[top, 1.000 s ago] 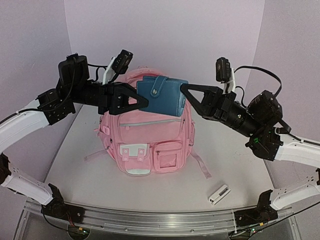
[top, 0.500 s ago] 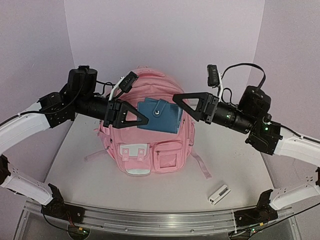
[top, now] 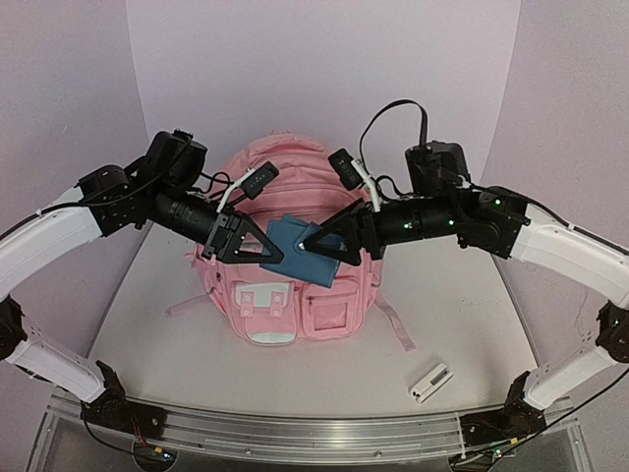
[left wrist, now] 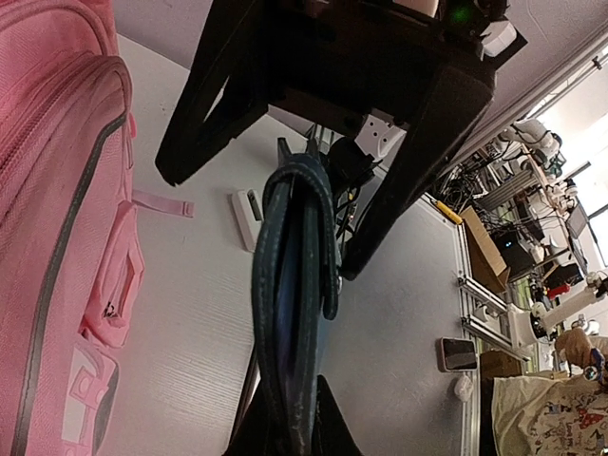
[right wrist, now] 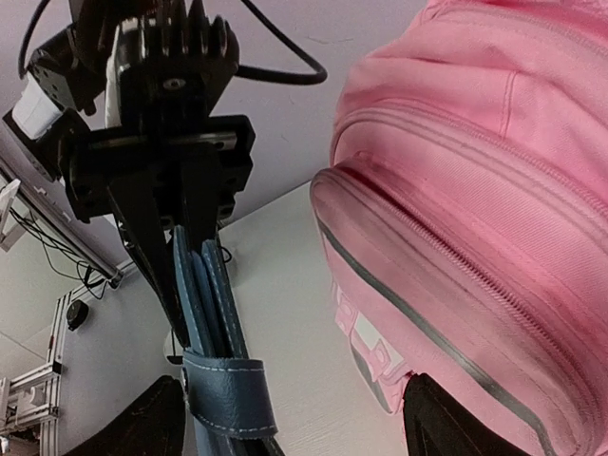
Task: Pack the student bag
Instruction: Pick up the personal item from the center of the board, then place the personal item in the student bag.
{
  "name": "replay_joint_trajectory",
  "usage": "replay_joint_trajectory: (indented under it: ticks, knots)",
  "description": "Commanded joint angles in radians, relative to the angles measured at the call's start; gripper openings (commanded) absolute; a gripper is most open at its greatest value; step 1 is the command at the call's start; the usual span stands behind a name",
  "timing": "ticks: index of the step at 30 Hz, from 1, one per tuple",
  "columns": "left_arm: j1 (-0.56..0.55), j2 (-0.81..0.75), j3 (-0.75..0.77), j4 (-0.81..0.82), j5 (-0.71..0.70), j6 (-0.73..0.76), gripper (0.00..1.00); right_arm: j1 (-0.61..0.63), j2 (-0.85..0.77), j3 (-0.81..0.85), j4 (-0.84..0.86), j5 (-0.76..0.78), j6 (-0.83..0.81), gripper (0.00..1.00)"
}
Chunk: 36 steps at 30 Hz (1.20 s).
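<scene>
One student bag [top: 287, 187], light pink fabric, centre of the top view, resting on the tabletop [top: 452, 315] with its front face toward the camera. Cannot tell whether lying flat or propped. Front pocket with white flap [top: 263, 300] toward the lower edge, second zipped pocket just beside it, shoulder strap [top: 393, 327] trailing out at lower right. Zips appear shut in the right wrist view.

Handling, as judged: soft, slack, likely light while unfilled; prone to sagging and sliding if tugged by loose cloth. Best taken at a zip pull or the stiffer seam beside a zip, with the other arm pinning the fabric so an opening stays wide.

One blue wallet [top: 295, 248], folded, strap-fastened, hanging above the bag's front panel, centre of frame. Apparently stiff enough to keep its shape edge-on.

Left end effector [top: 273, 253]: clamped on the wallet's left end, fingers close on both faces.

Right end effector [top: 326, 251]: spread wide, fingers straddling the wallet's other end; contact cannot be told.

One small white oblong item [top: 429, 382], lower right, well apart from the bag.
</scene>
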Motion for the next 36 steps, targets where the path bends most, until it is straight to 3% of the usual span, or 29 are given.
replay_joint_trajectory:
  ticks: [1, 3, 6, 8, 12, 19, 27, 36]
  knots:
    - [0.004, 0.024, 0.071, -0.03, -0.004, 0.036, 0.0, -0.001, 0.046, 0.071, -0.059, -0.167, -0.061, 0.65]
    - [0.003, 0.03, 0.072, -0.028, -0.002, 0.038, 0.0, -0.001, 0.06, 0.083, -0.057, -0.186, -0.067, 0.51]
    - [0.004, 0.033, 0.073, -0.028, -0.02, 0.04, 0.0, -0.001, 0.063, 0.096, -0.048, -0.171, -0.077, 0.17]
    - [0.004, 0.028, 0.077, -0.033, -0.078, 0.041, 0.16, -0.001, 0.049, 0.102, -0.04, -0.115, -0.08, 0.02]
    - [0.005, -0.01, 0.101, -0.053, -0.218, 0.059, 0.48, -0.024, 0.017, 0.128, -0.029, -0.012, -0.092, 0.0]
    - [0.01, -0.04, 0.188, -0.129, -0.473, 0.154, 0.62, -0.076, 0.038, 0.229, -0.031, 0.026, -0.132, 0.0]
    - [0.019, -0.003, 0.241, -0.172, -0.511, 0.228, 0.63, -0.103, 0.074, 0.319, -0.029, 0.003, -0.158, 0.0]
    - [0.021, 0.058, 0.226, -0.233, -0.514, 0.229, 0.53, -0.112, 0.121, 0.364, -0.034, -0.049, -0.201, 0.0]
